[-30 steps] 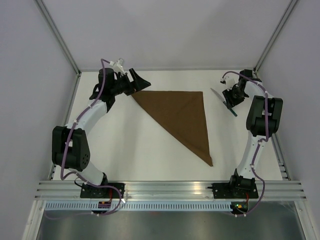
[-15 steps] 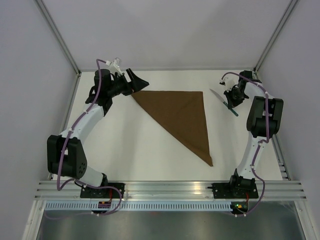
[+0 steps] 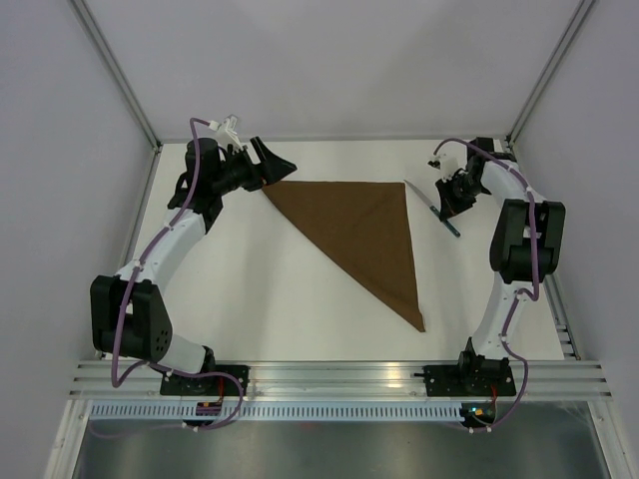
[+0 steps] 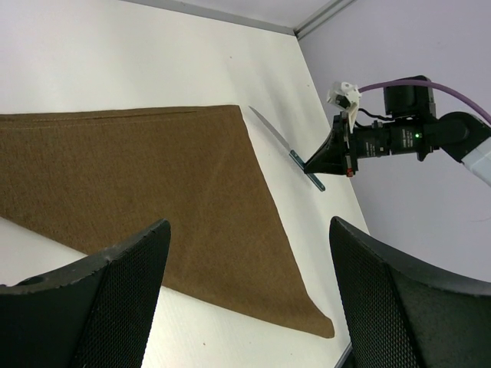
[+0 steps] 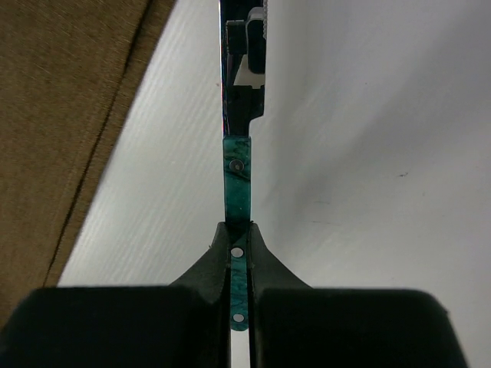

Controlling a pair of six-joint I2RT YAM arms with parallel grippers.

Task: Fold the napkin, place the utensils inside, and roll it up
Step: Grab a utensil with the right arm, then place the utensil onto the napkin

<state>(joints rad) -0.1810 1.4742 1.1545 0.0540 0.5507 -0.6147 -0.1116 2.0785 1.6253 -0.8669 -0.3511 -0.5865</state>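
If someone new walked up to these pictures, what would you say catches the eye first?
The dark-brown napkin, folded into a triangle, fills the middle of the white table. By the napkin's far right corner, the right gripper is shut on the teal handle of a knife, whose blade points away from the fingers alongside the cloth's edge. The left gripper hangs open at the napkin's far left corner.

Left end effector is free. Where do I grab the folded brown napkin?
I'd take the dark-brown triangular cloth napkin at its sharp far-left corner, coming low from the left over the white table. It lies flat, so only a corner offers a pinch, and this one is nearest the open left end effector. The right end effector is shut on the teal-handled knife.
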